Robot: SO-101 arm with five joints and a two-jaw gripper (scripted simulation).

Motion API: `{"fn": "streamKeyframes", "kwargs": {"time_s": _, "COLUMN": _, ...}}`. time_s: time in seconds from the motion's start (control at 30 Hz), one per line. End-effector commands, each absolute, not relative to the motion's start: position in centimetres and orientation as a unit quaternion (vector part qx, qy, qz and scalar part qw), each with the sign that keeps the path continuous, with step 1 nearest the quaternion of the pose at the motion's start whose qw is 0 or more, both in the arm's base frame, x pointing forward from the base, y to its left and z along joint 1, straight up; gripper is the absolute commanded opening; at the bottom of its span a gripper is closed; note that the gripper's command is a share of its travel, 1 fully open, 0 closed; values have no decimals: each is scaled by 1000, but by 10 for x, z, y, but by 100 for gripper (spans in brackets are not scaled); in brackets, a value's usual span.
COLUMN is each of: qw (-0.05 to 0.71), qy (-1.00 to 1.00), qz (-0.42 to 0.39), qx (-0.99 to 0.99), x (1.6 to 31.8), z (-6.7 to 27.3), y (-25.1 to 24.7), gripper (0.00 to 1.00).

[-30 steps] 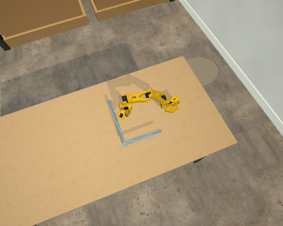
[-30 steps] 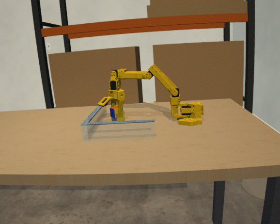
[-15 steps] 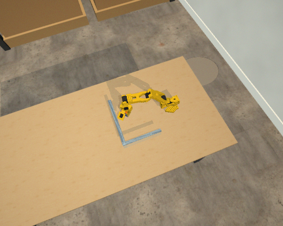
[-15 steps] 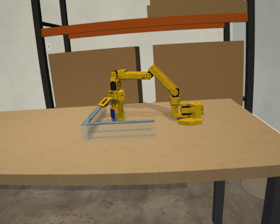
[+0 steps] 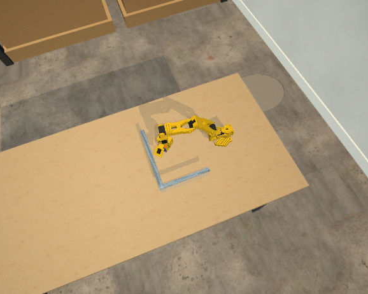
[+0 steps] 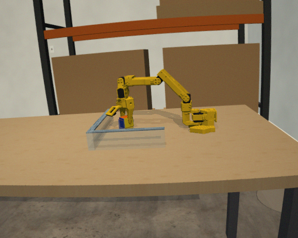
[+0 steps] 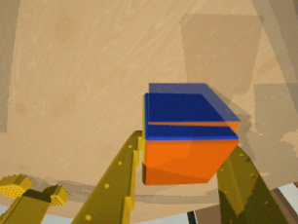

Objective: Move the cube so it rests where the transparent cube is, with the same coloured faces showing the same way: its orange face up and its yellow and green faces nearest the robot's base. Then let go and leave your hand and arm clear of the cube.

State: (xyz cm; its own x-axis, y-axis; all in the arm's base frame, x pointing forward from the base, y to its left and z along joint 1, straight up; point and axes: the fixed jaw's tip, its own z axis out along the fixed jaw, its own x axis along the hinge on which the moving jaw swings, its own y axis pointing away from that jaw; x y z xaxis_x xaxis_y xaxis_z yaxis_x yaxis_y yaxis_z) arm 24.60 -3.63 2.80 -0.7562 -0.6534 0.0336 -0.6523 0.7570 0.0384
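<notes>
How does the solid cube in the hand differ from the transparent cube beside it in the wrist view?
The solid cube is opaque and vivid; the transparent cube is faint, with the table showing through. The solid cube is clamped between the hand's fingers; the transparent cube is touched by nothing. The solid cube sits nearer the camera, overlapping the transparent cube, which extends beyond it. Both show blue and orange faces and look about the same size.

The desk is pale wood with a faint grain, matt and smooth. The arm looks like yellow plastic — dull, studded with small holes. The cube has flat, even-coloured faces, smooth and unshiny. The L-shaped fence near the desk's middle is see-through, glass-like — its top edge grey-blue.
</notes>
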Motion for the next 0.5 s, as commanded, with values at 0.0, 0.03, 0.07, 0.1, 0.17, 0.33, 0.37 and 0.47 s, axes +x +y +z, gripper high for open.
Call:
{"fn": "streamKeyframes", "kwargs": {"time_s": 0.0, "qw": -25, "qy": -938, "qz": 15, "qx": 345, "x": 256, "z": 51, "y": -38, "gripper": 22}}
{"fn": "streamKeyframes", "kwargs": {"time_s": 0.03, "qw": -24, "qy": -938, "qz": 14, "qx": 345, "x": 256, "z": 50, "y": -38, "gripper": 22}}
{"fn": "streamKeyframes", "kwargs": {"time_s": 0.07, "qw": -21, "qy": -938, "qz": 12, "qx": 345, "x": 255, "z": 50, "y": -38, "gripper": 22}}
{"fn": "streamKeyframes", "kwargs": {"time_s": 0.1, "qw": -19, "qy": -938, "qz": 11, "qx": 345, "x": 254, "z": 49, "y": -38, "gripper": 22}}
{"fn": "streamKeyframes", "kwargs": {"time_s": 0.17, "qw": -12, "qy": -938, "qz": 7, "qx": 346, "x": 252, "z": 47, "y": -38, "gripper": 22}}
{"fn": "streamKeyframes", "kwargs": {"time_s": 0.33, "qw": -8, "qy": -938, "qz": 5, "qx": 346, "x": 251, "z": 44, "y": -38, "gripper": 22}}
{"fn": "streamKeyframes", "kwargs": {"time_s": 0.37, "qw": -8, "qy": -938, "qz": 5, "qx": 346, "x": 251, "z": 44, "y": -38, "gripper": 22}}
{"fn": "streamKeyframes", "kwargs": {"time_s": 0.47, "qw": -8, "qy": -938, "qz": 5, "qx": 346, "x": 251, "z": 44, "y": -38, "gripper": 22}}
